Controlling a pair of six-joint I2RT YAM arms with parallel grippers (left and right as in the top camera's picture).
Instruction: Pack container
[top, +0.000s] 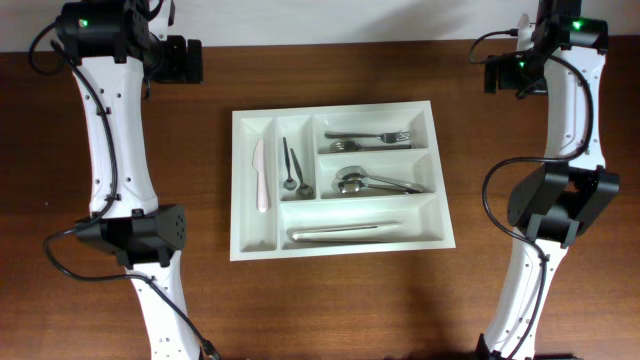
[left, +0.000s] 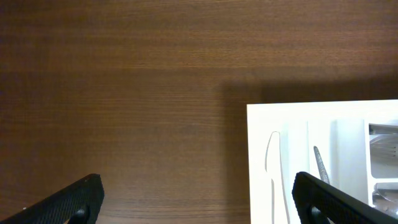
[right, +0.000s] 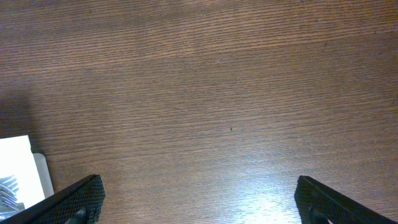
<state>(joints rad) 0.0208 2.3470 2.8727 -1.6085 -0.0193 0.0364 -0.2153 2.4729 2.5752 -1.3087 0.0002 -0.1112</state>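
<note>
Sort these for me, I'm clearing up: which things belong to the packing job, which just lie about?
Job: container; in it, white knife, dark-handled spoons, forks, large spoons, long silver utensil.
Lying about: nothing loose visible, only the table.

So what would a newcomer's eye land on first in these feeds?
The white tray in the middle of the dark wooden table, stocked with cutlery: in the overhead view, forks in its top wide compartment, spoons in the one below, and a white knife in the leftmost narrow slot. Next, the left claw and right claw, one to each side of it, both open and empty above the wood.
</note>
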